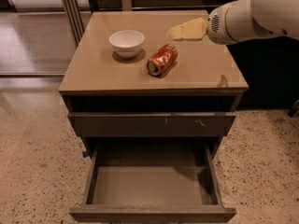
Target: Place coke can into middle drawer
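Flooring (32, 143) of speckled pale stone spreads round a brown table (201, 66) that is built as a cabinet, with a smooth, slightly glossy top. Low in its front, the open drawer (149, 186) is pulled out toward the near edge of the scene, showing its flat taupe bottom, shallow sides and plain front panel. Above it sits a closed drawer front (140, 124) with a few small white scratches right of its middle. Above that, a dark gap runs under the tabletop. A white robot arm (254, 10) reaches in from the upper right, over the far right part of the table. A white bowl (126, 42) stands upright on the far left-centre of the top. The can (162, 59), red-orange with whitish markings, lies on its side just right of the bowl and a little nearer, not touching it. One silver end is turned toward the near left. It is on the tabletop, not in the open drawer. The yellowish end effector (174, 32) at the arm's tip points left and hangs over the table just beyond the can, on its far right side, apart from it. It has hold of nothing, and I cannot tell how far open it is.
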